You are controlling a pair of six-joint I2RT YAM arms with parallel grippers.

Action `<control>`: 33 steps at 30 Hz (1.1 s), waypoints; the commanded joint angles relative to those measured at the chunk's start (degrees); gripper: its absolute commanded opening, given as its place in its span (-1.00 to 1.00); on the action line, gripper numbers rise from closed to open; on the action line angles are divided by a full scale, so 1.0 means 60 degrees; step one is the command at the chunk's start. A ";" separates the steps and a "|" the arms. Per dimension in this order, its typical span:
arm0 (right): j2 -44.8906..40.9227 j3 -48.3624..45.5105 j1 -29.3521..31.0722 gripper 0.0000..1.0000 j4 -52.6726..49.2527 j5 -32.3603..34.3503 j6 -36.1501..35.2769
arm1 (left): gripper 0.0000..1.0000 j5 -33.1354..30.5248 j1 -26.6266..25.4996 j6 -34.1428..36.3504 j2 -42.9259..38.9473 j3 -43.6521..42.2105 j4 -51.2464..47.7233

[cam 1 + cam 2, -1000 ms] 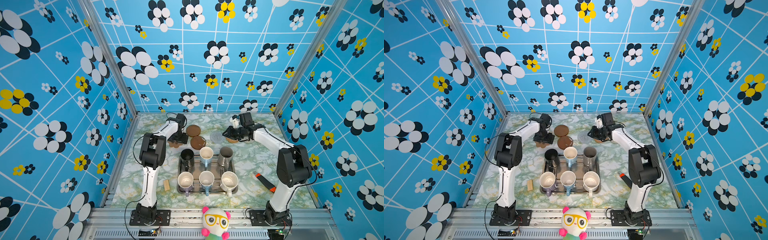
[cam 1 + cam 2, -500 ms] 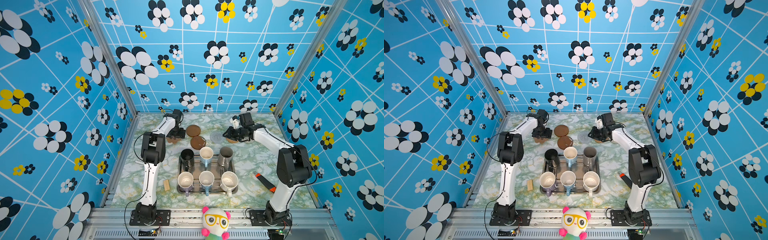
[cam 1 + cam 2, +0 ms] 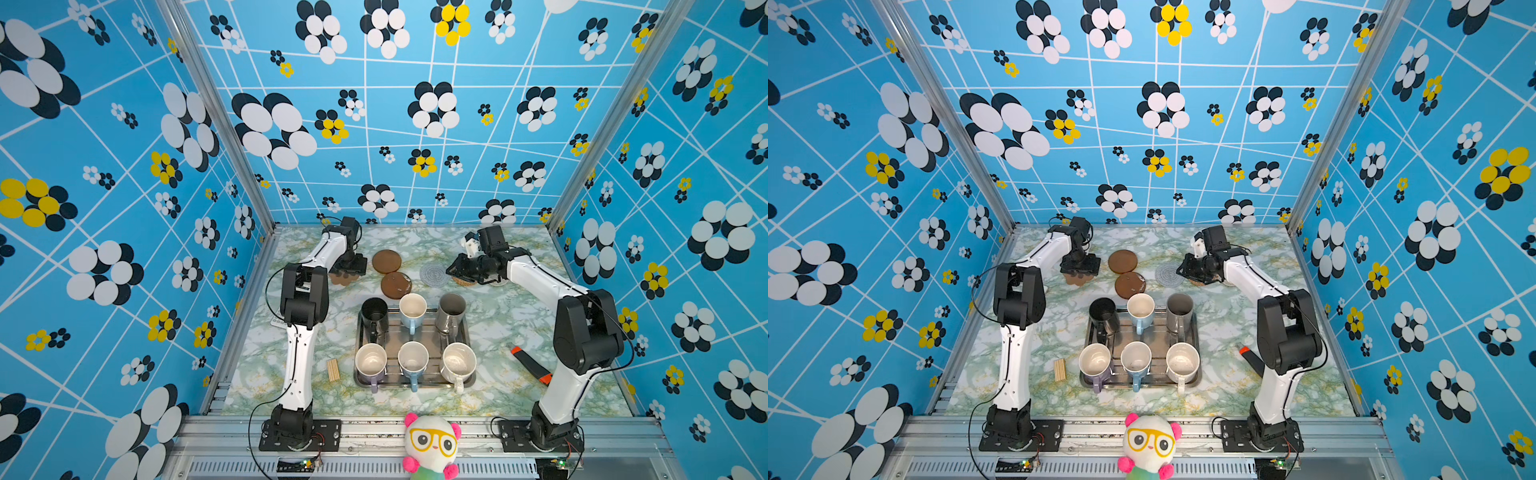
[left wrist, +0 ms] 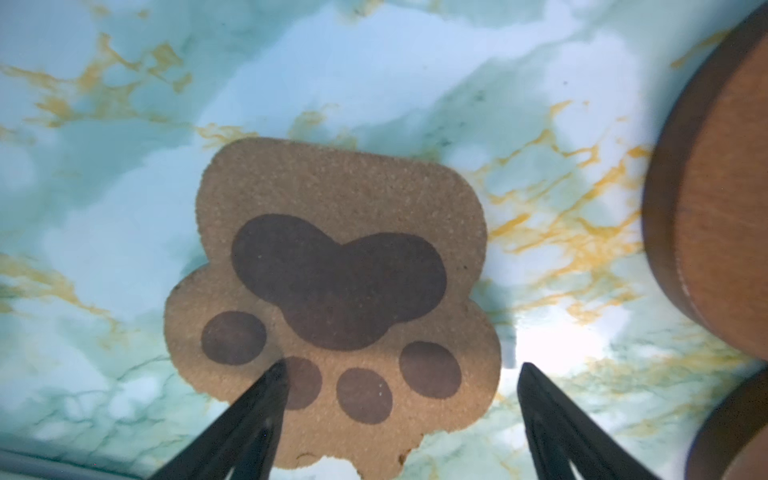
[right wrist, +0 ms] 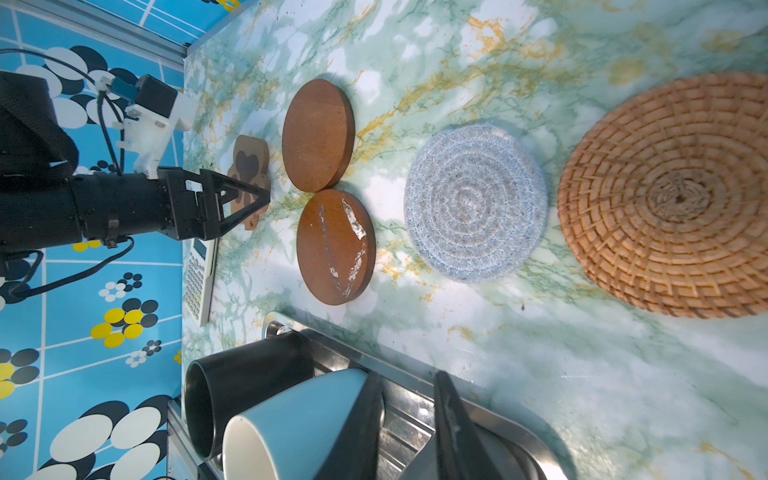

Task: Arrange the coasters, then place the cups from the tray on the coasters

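My left gripper [image 4: 401, 368] hangs open just over the tan paw-shaped coaster [image 4: 332, 291], which lies flat at the back left [image 3: 341, 279]. Two dark brown discs [image 3: 386, 261] [image 3: 395, 285] lie beside it, then the grey-blue woven coaster [image 3: 434, 274]. My right gripper [image 5: 403, 380] hovers with its jaws a little apart and empty, above the rattan coaster [image 5: 669, 195]. A pale coaster [image 3: 496, 283] peeks out under that arm. The steel tray [image 3: 415, 385] holds several cups, among them a black one [image 3: 374, 313], a grey one [image 3: 451, 309] and a white one [image 3: 458, 361].
A calculator [image 5: 199, 274] lies by the left wall under the left arm. A bundle of wooden sticks [image 3: 332, 370] sits left of the tray. An orange-and-black tool [image 3: 532, 365] lies to its right. A plush toy [image 3: 432, 444] sits on the front rail.
The left arm has stretched a little farther toward the back wall, its gripper still open over the paw coaster. The right arm has not moved.
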 commanded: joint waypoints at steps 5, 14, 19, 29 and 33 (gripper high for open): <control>0.0289 0.0949 -0.0048 -0.50 -0.0211 -0.0310 0.0100 | 0.78 0.0345 0.0049 -0.0202 -0.0184 0.0186 0.0068; 0.1997 0.3777 -0.0026 -0.39 -0.0609 -0.1326 0.0115 | 0.82 0.0680 0.0054 -0.0260 -0.0769 0.1007 0.0039; 0.3832 0.6049 0.0116 -0.32 -0.1272 -0.1915 0.0144 | 0.82 0.0735 0.0036 -0.0365 -0.1667 0.0750 0.0020; 0.7792 1.1648 0.0499 -0.15 -0.3396 -0.2466 0.0015 | 0.79 0.2383 -0.0096 -0.1620 -0.5688 -0.4168 0.2751; 0.8576 1.2192 0.0524 0.01 -0.2362 -0.3038 0.0889 | 0.79 0.2458 -0.0153 -0.2025 -0.7195 -0.5735 0.3430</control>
